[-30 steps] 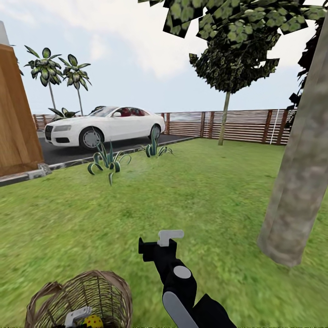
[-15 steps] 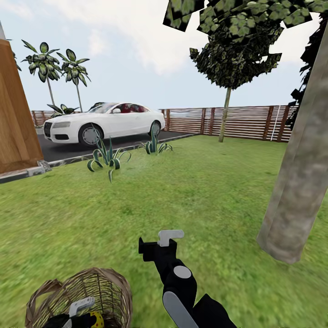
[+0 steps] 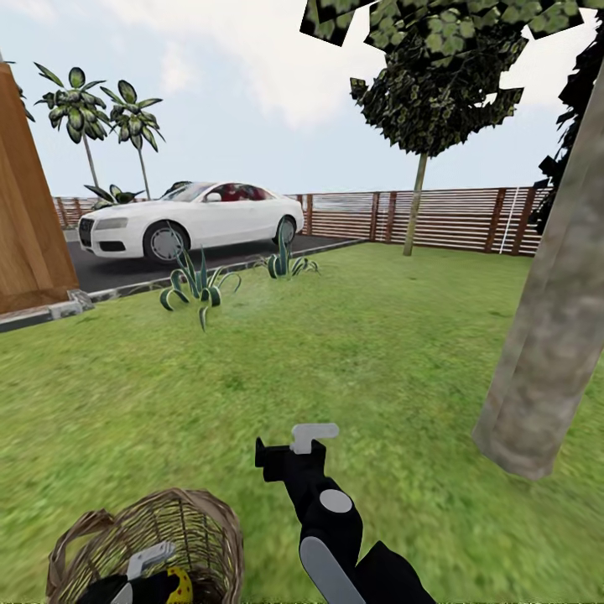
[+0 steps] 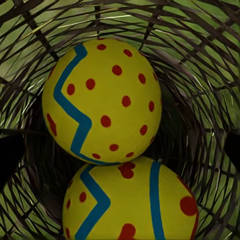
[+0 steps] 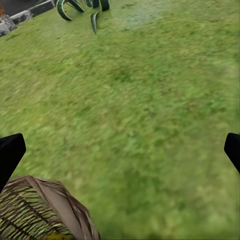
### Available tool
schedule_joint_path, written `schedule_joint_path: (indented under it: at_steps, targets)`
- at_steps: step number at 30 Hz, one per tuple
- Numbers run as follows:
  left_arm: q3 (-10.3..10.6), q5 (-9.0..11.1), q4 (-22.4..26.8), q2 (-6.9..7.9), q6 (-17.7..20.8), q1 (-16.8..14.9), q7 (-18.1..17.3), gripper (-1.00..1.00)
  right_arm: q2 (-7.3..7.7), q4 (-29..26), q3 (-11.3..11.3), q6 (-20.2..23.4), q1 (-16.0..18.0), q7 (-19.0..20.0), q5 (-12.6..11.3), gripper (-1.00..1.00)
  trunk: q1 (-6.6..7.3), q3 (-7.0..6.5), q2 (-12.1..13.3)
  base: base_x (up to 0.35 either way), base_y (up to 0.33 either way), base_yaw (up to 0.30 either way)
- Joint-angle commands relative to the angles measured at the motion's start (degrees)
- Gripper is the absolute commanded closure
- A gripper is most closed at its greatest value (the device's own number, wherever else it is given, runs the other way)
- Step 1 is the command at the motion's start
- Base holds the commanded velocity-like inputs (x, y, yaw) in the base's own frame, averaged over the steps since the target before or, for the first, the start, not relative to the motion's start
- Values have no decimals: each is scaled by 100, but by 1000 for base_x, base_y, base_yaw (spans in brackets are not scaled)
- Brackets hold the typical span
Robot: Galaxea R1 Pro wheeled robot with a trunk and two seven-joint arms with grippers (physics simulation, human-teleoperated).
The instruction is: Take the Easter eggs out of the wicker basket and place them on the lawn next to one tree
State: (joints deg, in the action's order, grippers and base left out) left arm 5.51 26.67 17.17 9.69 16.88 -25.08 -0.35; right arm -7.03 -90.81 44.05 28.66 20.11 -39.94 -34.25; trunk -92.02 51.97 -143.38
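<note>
We see two yellow zigzag-striped Easter eggs point(image 4: 102, 100) touching inside the woven twig basket point(image 3: 193, 524); our left gripper point(image 4: 120, 150) is spread, our right gripper point(image 5: 120, 150) also.

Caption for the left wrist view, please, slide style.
Left gripper open inside the wicker basket, fingers flanking two yellow Easter eggs with blue zigzags and red dots.

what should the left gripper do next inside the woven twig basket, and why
Probably ease the left gripper a little further down and close it on the nearer yellow Easter egg with blue zigzags and red dots. Its fingers look spread, nothing sits between them, and two eggs lie right ahead in the round light-brown wicker basket, the other egg just beyond.
</note>
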Motion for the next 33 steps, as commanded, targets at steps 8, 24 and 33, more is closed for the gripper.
schedule_joint_path:
  at_steps: [8, 24, 33]
  targets:
    - [47, 92, 8, 7, 3, 3, 8, -100, -6, -7, 7, 17, 7, -49, -38, -100, 1, 75, -3, 0, 0, 0]
    - [14, 209, 22, 83, -30, 3, 25, -100, -9, -7, 7, 17, 10, -49, -38, -100, 1, 213, -3, 0, 0, 0]
    - [-142, 444, 23, 119, -66, 3, 65, -100, -9, -7, 7, 17, 9, -48, -38, -100, 1, 290, -3, 0, 0, 0]
